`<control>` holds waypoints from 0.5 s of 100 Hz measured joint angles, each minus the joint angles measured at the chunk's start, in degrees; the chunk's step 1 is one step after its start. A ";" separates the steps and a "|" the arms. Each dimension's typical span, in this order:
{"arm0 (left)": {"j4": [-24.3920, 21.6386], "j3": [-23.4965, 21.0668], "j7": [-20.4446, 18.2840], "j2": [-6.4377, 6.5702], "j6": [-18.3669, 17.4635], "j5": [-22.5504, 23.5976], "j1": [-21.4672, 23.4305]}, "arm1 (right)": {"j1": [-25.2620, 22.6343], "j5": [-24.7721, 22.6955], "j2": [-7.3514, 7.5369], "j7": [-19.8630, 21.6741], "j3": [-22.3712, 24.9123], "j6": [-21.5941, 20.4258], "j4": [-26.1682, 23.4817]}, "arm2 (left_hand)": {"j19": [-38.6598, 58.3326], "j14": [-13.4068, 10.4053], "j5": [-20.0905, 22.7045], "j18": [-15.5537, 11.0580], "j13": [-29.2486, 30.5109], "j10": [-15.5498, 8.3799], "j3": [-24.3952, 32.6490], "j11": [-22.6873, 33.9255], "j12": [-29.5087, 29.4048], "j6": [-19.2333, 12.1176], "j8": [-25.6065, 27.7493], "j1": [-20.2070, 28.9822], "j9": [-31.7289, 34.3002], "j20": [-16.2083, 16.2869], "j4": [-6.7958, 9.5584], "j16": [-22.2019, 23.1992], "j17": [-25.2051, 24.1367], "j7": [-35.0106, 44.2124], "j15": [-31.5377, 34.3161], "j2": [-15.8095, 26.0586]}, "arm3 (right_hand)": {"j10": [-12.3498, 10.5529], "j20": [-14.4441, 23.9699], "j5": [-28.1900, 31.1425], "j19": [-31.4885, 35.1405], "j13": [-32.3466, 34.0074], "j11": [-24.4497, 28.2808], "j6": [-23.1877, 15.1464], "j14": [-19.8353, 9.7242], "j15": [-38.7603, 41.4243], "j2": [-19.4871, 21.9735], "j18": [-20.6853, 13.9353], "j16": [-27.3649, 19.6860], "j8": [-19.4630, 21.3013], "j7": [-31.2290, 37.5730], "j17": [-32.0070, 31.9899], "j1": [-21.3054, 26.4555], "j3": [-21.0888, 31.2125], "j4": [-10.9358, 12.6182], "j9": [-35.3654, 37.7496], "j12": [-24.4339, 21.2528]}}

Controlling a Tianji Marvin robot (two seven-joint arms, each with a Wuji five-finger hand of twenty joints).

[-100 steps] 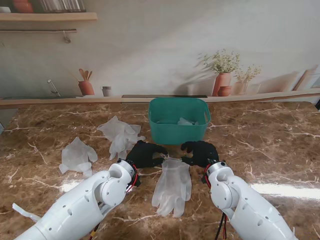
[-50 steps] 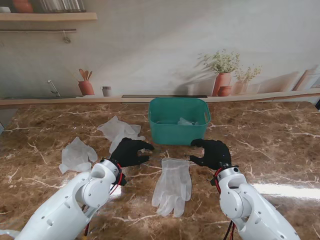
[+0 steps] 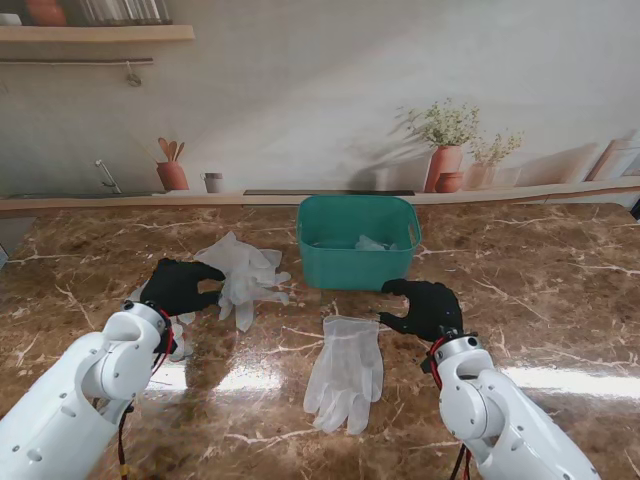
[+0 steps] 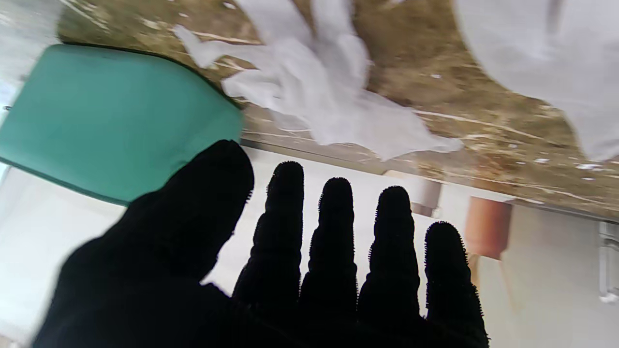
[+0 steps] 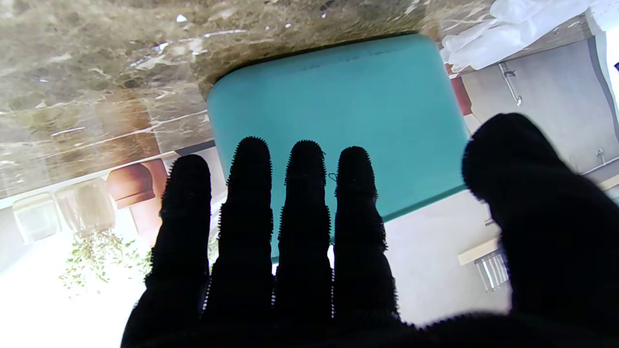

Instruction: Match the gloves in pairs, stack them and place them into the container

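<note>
The left hand [image 3: 178, 286], fingers spread and holding nothing, hovers toward the tabletop's [image 3: 560, 280] left edge, between a crumpled glove [image 3: 175, 335] it partly hides and a rumpled pair [image 3: 243, 271] just to its right. A flat stacked pair [image 3: 346, 372] lies mid-tabletop nearer to me than the green container [image 3: 358, 240] at the far edge. The right hand [image 3: 425, 308], also spread and empty, hangs beside that pair's cuff.

White jointed arms, red wrist cables, each robot hand [image 3: 178, 286] black-gloved.

The right hand [image 5: 367, 270] spreads its black fingers [image 5: 304, 203] empty before the teal container [image 5: 338, 106] on the marble surface [image 5: 96, 72]; a white glove [image 5: 508, 29] lies beyond.
</note>
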 measured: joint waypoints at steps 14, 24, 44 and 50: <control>4.02 -1.95 -0.36 0.56 0.28 0.18 -1.91 | 0.39 0.32 0.00 0.46 -0.29 -0.06 0.13 | 0.37 0.00 0.00 0.63 0.05 -0.13 0.03 -0.63 -0.16 -0.28 -0.55 0.10 -0.80 1.42 0.00 0.09 0.81 0.00 0.00 0.00 | 0.00 0.00 0.00 0.00 0.00 0.00 -0.03 0.00 0.00 0.00 0.45 0.00 -0.03 0.00 0.00 0.00 0.00 0.00 0.00 0.00; 7.51 -2.10 -0.18 0.80 1.54 0.30 -4.27 | 0.71 0.54 0.00 0.69 -0.56 -0.05 0.37 | 3.05 0.01 0.00 2.97 1.17 -0.16 0.36 -0.14 -0.15 -1.94 -0.55 1.57 -0.56 4.11 0.00 2.73 1.77 0.00 1.27 1.83 | 0.00 0.00 0.00 0.00 0.00 0.00 -0.04 0.00 0.00 0.00 0.51 0.00 -0.06 0.00 0.00 0.00 0.00 0.00 0.00 0.00; 14.62 -1.85 -2.39 1.73 0.64 4.76 -10.47 | 0.73 0.30 -0.04 0.68 -0.32 0.36 0.38 | 3.66 0.09 -2.92 3.49 2.07 -0.62 2.27 -0.13 -0.16 -3.15 -0.58 4.91 -0.80 5.70 0.01 4.83 2.13 -0.93 2.11 2.95 | 0.00 0.00 0.00 0.00 0.01 0.00 -0.06 0.00 0.01 0.01 0.53 0.00 -0.13 0.00 0.00 0.00 0.00 0.00 0.00 0.00; 14.87 -1.84 -4.79 2.32 0.65 5.45 -11.55 | 0.67 0.21 -0.05 0.65 -0.06 0.43 0.34 | 3.66 0.08 -5.03 3.49 1.72 -0.61 2.65 1.19 0.98 -3.16 -1.42 4.93 -2.88 6.36 0.01 8.58 2.06 -2.46 5.03 2.42 | 0.00 0.00 0.00 0.00 0.01 0.00 -0.06 0.00 0.01 0.01 0.54 0.00 -0.13 0.00 0.00 0.00 0.00 0.00 0.00 0.00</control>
